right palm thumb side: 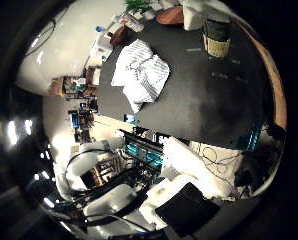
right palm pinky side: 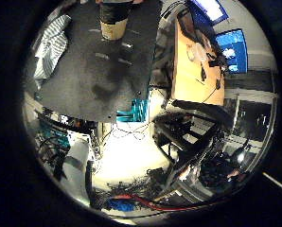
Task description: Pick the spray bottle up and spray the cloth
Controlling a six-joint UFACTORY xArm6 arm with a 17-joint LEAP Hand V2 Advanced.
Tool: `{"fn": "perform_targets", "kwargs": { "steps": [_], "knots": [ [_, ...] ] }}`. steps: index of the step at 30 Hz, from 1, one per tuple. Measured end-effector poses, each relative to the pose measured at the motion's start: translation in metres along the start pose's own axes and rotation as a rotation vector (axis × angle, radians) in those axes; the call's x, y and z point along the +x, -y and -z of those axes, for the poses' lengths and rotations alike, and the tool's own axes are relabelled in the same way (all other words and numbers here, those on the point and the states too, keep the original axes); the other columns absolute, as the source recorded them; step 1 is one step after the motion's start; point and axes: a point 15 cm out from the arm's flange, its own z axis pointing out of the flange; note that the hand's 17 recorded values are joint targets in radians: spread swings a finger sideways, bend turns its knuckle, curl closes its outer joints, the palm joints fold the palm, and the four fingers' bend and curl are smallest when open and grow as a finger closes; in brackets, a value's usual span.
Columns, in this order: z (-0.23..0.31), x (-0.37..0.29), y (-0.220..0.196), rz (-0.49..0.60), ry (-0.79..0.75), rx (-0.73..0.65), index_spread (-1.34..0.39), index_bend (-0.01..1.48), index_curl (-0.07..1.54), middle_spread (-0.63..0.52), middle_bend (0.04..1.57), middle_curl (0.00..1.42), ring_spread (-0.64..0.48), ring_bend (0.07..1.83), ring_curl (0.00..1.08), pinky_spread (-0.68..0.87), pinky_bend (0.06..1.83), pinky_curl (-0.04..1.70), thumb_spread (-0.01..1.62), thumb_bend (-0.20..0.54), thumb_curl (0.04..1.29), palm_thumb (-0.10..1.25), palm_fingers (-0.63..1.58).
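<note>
The spray bottle (right palm pinky side: 113, 21) on the dark tabletop (right palm pinky side: 98, 71) was cut off at the little-finger view's edge — only its black and tan lower body showed, the nozzle out of sight. The striped cloth (right palm thumb side: 141, 72) ran partly past that view's rim at ten o'clock. The hand's (right palm thumb side: 189, 180) fingers were not clear enough to read — only white and black parts showed.
</note>
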Motion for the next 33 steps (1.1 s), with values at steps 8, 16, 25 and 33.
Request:
{"fn": "perform_targets", "kwargs": {
  "steps": [8, 16, 25, 33],
  "knots": [
    [0.005, -0.006, 0.003, 0.015, 0.006, 0.022, -0.33, 0.26, 0.36, 0.07, 0.22, 0.32, 0.17, 0.19, 0.12, 0.37, 0.2, 0.29, 1.14, -0.022, 0.32, 0.65, 0.08],
    [0.008, -0.009, 0.007, -0.016, 0.077, 0.079, -0.3, 0.18, 0.34, 0.09, 0.2, 0.32, 0.17, 0.18, 0.16, 0.36, 0.23, 0.32, 1.15, -0.023, 0.3, 0.57, 0.09],
    [0.012, 0.002, 0.009, -0.059, 0.158, 0.155, -0.3, 0.17, 0.32, 0.08, 0.21, 0.33, 0.17, 0.19, 0.18, 0.36, 0.23, 0.33, 1.14, -0.024, 0.29, 0.53, 0.11],
    [0.02, 0.025, 0.011, -0.123, 0.249, 0.278, -0.28, 0.17, 0.3, 0.08, 0.23, 0.34, 0.16, 0.19, 0.19, 0.37, 0.23, 0.33, 1.13, -0.021, 0.28, 0.51, 0.14]
  ]
}}
